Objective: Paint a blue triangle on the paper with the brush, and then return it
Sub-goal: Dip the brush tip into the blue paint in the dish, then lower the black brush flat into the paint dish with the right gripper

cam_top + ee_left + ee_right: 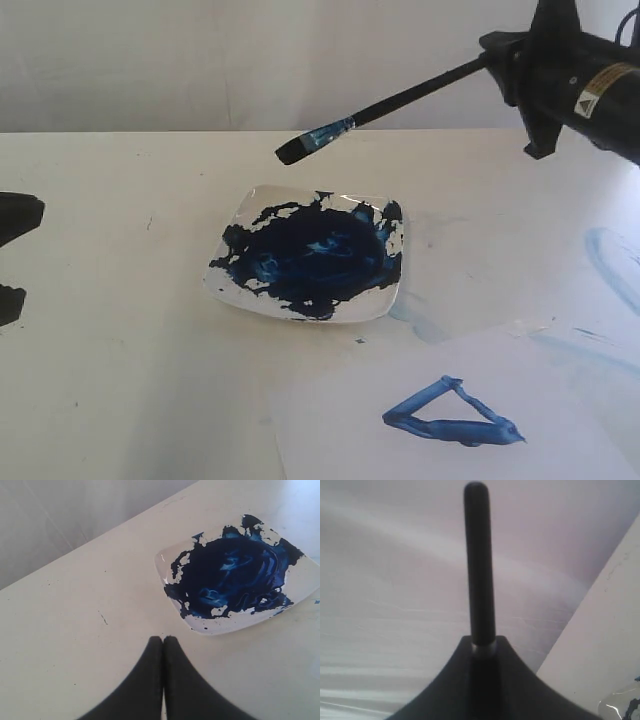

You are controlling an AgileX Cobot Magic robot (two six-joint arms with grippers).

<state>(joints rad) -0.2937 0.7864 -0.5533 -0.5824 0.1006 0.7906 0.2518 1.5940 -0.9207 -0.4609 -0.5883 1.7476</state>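
The brush (400, 100) hangs in the air at the upper right, tilted down to the left, with its blue-stained bristles (300, 150) above the far edge of the plate (222, 288). My right gripper (500, 55) is shut on its black handle (479, 565), which sticks out past the gripper (483, 642). The paper (340, 435) lies at the front right, and the blue triangle (450, 415) is painted on it in thick glossy strokes. My left gripper (163, 639) is shut on nothing, high over the table well to the left of the plate (210, 627).
The white square plate holds a large ragged dark-blue paint blotch (315, 255). Pale blue smears (612, 262) mark the table to the right and beside the plate (420, 322). The left arm (15, 220) shows at the left edge. A pale wall runs behind the table.
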